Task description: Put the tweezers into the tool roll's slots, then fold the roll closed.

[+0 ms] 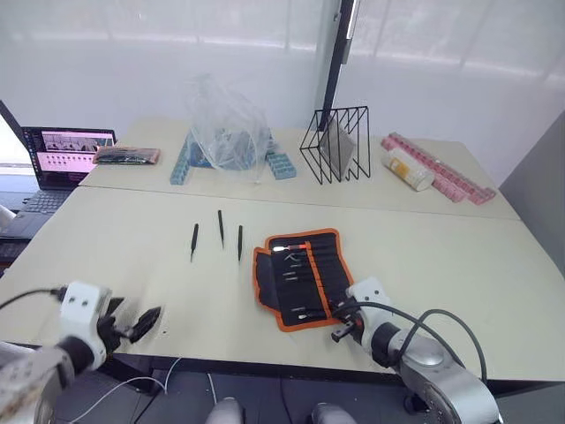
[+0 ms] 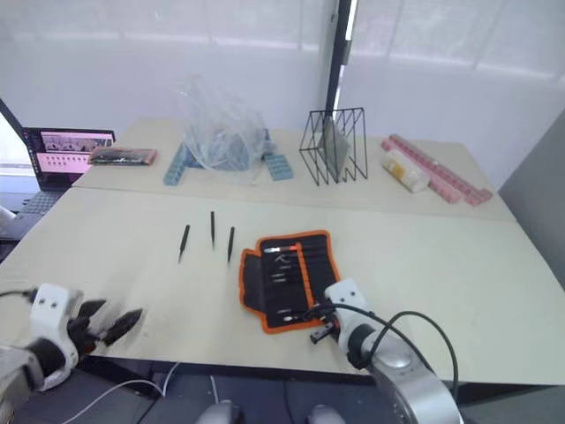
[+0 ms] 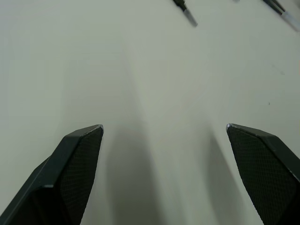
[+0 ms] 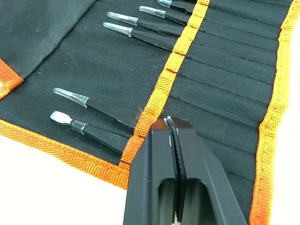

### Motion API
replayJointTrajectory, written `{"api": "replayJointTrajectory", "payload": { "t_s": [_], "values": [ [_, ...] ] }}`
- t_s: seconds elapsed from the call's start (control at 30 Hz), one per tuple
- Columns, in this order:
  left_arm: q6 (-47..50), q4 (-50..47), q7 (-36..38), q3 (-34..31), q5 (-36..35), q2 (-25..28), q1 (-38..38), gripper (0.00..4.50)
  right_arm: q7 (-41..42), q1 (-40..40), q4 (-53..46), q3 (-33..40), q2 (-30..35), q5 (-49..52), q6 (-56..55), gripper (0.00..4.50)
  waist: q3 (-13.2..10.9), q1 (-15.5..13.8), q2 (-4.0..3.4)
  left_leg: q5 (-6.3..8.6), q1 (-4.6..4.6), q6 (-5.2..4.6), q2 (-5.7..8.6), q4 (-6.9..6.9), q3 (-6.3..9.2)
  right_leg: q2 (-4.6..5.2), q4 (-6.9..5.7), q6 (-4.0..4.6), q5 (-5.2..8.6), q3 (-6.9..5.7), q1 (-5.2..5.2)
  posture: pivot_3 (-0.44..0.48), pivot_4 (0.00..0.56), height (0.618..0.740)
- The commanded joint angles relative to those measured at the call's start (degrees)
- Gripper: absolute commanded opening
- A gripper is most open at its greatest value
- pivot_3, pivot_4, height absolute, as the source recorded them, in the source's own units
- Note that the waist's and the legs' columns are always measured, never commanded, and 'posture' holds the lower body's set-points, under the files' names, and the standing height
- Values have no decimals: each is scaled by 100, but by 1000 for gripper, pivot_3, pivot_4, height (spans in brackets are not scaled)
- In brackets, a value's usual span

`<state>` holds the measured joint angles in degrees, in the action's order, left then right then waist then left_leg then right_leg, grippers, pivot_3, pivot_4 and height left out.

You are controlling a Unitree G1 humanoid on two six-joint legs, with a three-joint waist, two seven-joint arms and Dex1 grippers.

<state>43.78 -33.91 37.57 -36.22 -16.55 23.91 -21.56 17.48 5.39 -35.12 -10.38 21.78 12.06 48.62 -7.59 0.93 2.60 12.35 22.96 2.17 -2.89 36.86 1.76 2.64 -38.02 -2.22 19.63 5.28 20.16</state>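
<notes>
Right claw (image 4: 171,123) pressed together over tool roll (image 4: 225,70) slots (image 4: 220,101).

The left arm extends low at the near left. The left gripper (image 1: 146,323) is angled downward, its two black fingers (image 3: 75,159) spread wide apart and holding nothing. The right arm reaches in from the near right. The right gripper (image 4: 170,125) is angled downward, its fingers pressed together tip to tip.
</notes>
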Motion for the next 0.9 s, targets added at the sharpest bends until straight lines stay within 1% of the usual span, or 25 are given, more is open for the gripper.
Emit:
{"api": "replayJointTrajectory", "payload": {
  "t_s": [0.03,0.2,0.33,0.43,0.53,0.63,0.73,0.9],
  "values": [
    [-210,-610,-299,-223,-163,-217,-316,4472,99,177,613,-130,152,-50,265,0,1,-8,1,1,-4,1,0,0,-1,2,2,1,1,2,-1,0,150,705],
    [-274,-847,-543,-164,-297,-309,-569,4472,198,70,728,-141,188,-62,221,0,3,-6,4,2,-5,2,-3,-1,-8,-2,6,7,5,8,1,0,150,705],
    [-234,-792,-718,79,-294,-243,-469,4472,232,27,765,-177,180,-76,192,0,3,0,4,2,-6,2,-2,-1,-12,-4,6,9,6,9,3,0,150,705],
    [-163,-687,-904,358,-250,-160,-225,4472,229,16,765,-186,162,-86,193,0,3,-10,4,2,-5,2,0,-1,-13,-5,6,9,6,9,4,0,150,705],
    [-1,-469,-1205,682,-191,-105,253,4472,211,31,735,-180,147,-88,205,0,3,-13,4,2,-6,2,3,-1,-10,-7,6,8,6,7,4,0,150,705],
    [36,-49,-1508,1080,4,-34,839,4472,168,81,702,-189,116,-97,200,0,4,-6,6,2,-6,2,11,-1,-12,-9,5,7,5,6,3,0,150,705],
    [-75,711,-1832,1606,299,-9,1681,4472,82,242,630,-195,52,-105,158,0,4,-33,6,2,-7,3,14,-1,-7,-12,3,7,5,0,3,0,150,705],
    [-321,1666,-2081,2103,577,-69,2557,4472,-41,529,660,-198,-53,-151,-146,0,10,-9,14,7,9,9,15,-2,-5,-13,2,5,4,-6,-2,0,150,705]
  ]
}}
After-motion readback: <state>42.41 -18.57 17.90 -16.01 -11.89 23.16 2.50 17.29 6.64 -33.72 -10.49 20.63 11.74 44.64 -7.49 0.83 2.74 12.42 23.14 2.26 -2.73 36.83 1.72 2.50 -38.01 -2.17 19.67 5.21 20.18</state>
